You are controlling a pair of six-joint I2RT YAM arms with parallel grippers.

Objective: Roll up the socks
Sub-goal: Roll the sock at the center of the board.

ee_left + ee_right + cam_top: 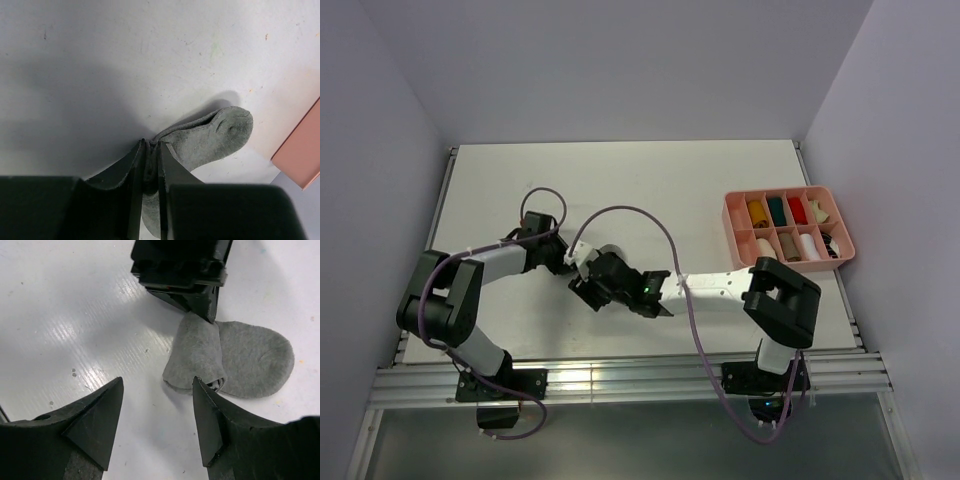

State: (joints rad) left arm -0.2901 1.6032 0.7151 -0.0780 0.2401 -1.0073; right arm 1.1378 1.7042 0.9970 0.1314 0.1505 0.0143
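No readable text, no labels, brands, numbers or signs anywhere

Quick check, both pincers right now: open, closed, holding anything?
Left pincer: closed on the grey sock.
Right pincer: open, holding nothing.

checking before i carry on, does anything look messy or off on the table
Nothing spilled or damaged. The grey sock is only half rolled: one end folded over and pinched between the left fingers, its toe lying flat on the table.
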